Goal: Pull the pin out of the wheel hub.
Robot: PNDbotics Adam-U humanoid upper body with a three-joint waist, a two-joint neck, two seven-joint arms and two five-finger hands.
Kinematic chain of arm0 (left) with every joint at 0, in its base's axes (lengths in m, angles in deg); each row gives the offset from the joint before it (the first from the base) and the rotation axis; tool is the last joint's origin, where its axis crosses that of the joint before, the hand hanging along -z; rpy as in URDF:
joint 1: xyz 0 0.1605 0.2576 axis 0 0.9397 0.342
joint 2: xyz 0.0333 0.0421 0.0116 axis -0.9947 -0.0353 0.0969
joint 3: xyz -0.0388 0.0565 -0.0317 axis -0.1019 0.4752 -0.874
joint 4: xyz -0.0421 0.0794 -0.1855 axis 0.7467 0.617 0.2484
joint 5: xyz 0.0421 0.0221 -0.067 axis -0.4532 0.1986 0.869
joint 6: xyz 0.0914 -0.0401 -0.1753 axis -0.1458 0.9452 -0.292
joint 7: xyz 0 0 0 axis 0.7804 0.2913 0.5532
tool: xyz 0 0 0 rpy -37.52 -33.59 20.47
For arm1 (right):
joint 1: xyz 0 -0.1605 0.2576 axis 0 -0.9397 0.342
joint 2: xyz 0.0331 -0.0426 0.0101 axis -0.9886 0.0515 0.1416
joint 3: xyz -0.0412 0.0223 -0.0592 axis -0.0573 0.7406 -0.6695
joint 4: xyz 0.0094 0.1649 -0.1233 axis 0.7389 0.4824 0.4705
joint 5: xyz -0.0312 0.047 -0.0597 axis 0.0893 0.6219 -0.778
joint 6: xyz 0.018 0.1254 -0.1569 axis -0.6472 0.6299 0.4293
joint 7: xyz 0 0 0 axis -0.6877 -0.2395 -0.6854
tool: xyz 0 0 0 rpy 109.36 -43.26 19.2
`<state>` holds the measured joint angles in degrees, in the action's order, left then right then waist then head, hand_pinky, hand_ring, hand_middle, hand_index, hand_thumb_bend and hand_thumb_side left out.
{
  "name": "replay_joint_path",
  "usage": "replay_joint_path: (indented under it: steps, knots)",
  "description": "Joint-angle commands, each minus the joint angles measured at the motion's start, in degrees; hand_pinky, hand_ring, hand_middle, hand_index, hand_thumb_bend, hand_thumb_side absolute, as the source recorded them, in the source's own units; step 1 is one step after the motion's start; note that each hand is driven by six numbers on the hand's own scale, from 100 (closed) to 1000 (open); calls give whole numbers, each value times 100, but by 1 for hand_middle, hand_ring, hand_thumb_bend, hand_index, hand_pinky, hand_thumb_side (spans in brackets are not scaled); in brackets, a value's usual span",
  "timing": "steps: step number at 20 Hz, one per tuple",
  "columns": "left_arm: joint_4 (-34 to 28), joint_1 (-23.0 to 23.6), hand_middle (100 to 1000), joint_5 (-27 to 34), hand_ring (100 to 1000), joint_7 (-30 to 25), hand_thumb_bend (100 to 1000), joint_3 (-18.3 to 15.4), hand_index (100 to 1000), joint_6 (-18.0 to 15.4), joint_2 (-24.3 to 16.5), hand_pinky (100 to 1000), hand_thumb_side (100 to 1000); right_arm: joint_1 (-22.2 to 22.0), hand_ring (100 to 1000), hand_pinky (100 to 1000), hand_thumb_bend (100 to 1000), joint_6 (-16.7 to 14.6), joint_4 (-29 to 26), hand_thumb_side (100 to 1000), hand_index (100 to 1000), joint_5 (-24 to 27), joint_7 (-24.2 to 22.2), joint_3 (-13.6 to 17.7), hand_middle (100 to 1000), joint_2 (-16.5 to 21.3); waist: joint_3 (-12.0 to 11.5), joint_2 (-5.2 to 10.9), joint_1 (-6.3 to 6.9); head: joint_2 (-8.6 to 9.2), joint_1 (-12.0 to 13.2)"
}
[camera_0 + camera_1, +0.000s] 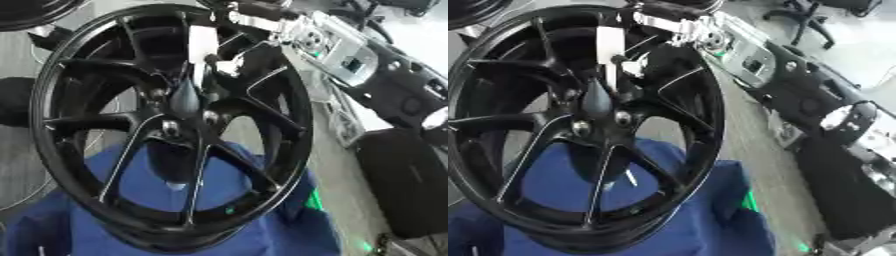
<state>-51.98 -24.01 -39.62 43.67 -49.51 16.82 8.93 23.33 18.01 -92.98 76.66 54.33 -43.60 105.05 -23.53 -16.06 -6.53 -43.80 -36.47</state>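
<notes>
Clearly, right hand [229, 59] fingers [213, 62] above pin [185, 96]

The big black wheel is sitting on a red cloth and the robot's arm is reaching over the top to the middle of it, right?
Not quite: the cloth is blue, not red, as the left eye view shows. The rest is right: the black wheel rests on it, and the robot arm comes over the top rim, its robot hand by the hub.
</notes>
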Motion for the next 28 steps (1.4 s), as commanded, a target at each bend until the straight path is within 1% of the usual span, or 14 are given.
replay_joint_path:
  steps: [1, 6, 8, 10, 12, 14, 15, 16, 19, 20, 23, 24, 28]
  knots:
    - [-57, -38, 670, -41, 749, -9, 162, -4, 729, 11, -86, 750, 751, 83, 808, 964, 123, 20, 28, 408, 894, 94, -28, 83, 764, 213, -2, 65, 28, -32, -40]
    - [-60, -42, 669, -57, 749, -9, 161, 0, 726, 11, -83, 750, 751, 107, 814, 962, 100, 59, 68, 373, 881, 203, -118, 62, 692, 206, -11, 48, 20, -32, -73]
    - [-59, -45, 669, -64, 749, -8, 160, -1, 725, 13, -82, 750, 752, 109, 814, 962, 100, 75, 93, 337, 873, 260, -170, 41, 658, 191, -12, 38, 16, -32, -86]
    - [-59, -48, 669, -69, 750, -8, 159, 2, 725, 16, -85, 750, 752, 117, 815, 964, 100, 101, 116, 317, 867, 358, -238, 18, 649, 178, -12, 28, 12, -32, -91]
    - [-57, -48, 669, -72, 750, -13, 159, 9, 724, 22, -87, 751, 754, 122, 814, 967, 100, 129, 120, 268, 862, 483, -322, -7, 641, 169, -12, 18, 8, -32, -89]
    - [-53, -48, 669, -76, 750, -15, 159, 13, 724, 27, -85, 751, 755, 127, 813, 968, 100, 161, 121, 254, 856, 613, -415, -19, 636, 166, -12, 10, 5, -32, -89]
    - [-51, -50, 669, -77, 750, -15, 159, 14, 724, 30, -84, 751, 755, 130, 813, 969, 100, 171, 119, 257, 853, 663, -446, -18, 634, 167, -12, 8, 4, -32, -91]
    - [-51, -52, 669, -79, 750, -14, 157, 13, 724, 31, -85, 751, 754, 130, 811, 968, 100, 178, 114, 282, 846, 708, -476, -21, 624, 166, -12, 5, 3, -32, -96]
    - [-49, -59, 669, -88, 750, -5, 156, 11, 723, 36, -85, 751, 754, 137, 807, 963, 100, 208, 98, 290, 823, 789, -523, -24, 597, 166, -13, -3, 1, -32, -105]
    - [-48, -58, 669, -90, 750, -4, 156, 13, 723, 40, -85, 751, 755, 140, 802, 959, 100, 221, 98, 313, 804, 802, -524, -26, 571, 164, -14, -6, 0, -32, -108]
    - [-39, -52, 669, -102, 751, 5, 154, 9, 723, 51, -85, 750, 756, 146, 793, 951, 100, 277, 109, 321, 763, 843, -483, -26, 532, 156, -14, -11, -2, -32, -115]
    - [-36, -50, 669, -105, 751, 10, 154, 6, 723, 54, -86, 750, 757, 146, 780, 942, 100, 299, 113, 350, 720, 863, -459, -26, 499, 154, -13, -13, -2, -32, -116]
    - [-26, -42, 669, -114, 751, 20, 153, 6, 723, 65, -90, 751, 760, 152, 751, 926, 100, 430, 107, 406, 653, 1036, -325, -25, 454, 149, -8, -22, -5, -32, -137]
